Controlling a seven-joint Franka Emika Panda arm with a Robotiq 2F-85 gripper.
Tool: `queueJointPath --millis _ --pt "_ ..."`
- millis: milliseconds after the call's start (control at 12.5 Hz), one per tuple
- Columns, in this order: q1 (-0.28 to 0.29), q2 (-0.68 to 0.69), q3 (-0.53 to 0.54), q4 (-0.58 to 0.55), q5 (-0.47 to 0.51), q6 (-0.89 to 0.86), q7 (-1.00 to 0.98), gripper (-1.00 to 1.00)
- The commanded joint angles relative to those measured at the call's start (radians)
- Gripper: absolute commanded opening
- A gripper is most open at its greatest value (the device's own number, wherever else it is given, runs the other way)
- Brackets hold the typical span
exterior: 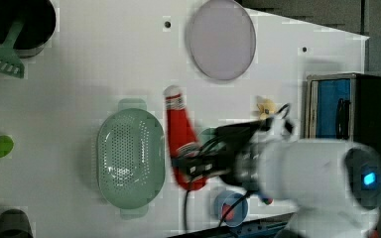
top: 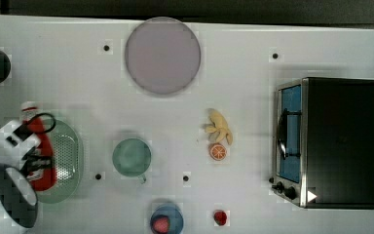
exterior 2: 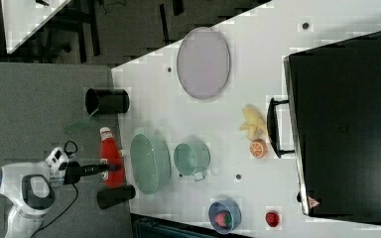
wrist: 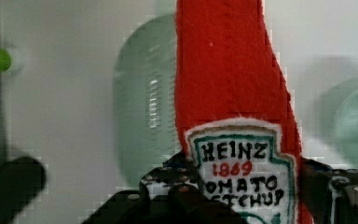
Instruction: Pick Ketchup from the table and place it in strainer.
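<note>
ketchup (exterior: pixel 181 136): red, white cap, lifted | strainer (exterior: pixel 129 158): mint-green, beside it

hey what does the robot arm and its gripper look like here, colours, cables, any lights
The arm has a smooth white rounded casing with dark grey joint sections and a glowing blue light on its side. The gripper is black, with small metal screws visible in the wrist view. Thin black cables loop around the wrist and one hangs below it.

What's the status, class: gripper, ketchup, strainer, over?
Gripper shut on ketchup, bottle lifted. Strainer has nothing in it; ketchup not yet inside. Green cup stands beside the strainer, apart from it.
</note>
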Motion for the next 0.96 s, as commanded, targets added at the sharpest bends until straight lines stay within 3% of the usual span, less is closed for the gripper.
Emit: queueJointPath --millis 80,320,400,640,960 --pt "0.009 0.085 0.031 -0.034 -0.052 0.132 0.211 0.20" --pt "0.017 0.176 0.027 -0.095 -0.140 0.286 0.241 0.20" --pt "0.018 0.205 0.025 -0.112 -0.151 0.320 0.244 0.29" --pt "0.018 0.264 0.019 -0.125 -0.154 0.400 0.247 0.94" --pt "-0.025 0.177 0.019 -0.106 -0.151 0.409 0.268 1.00"
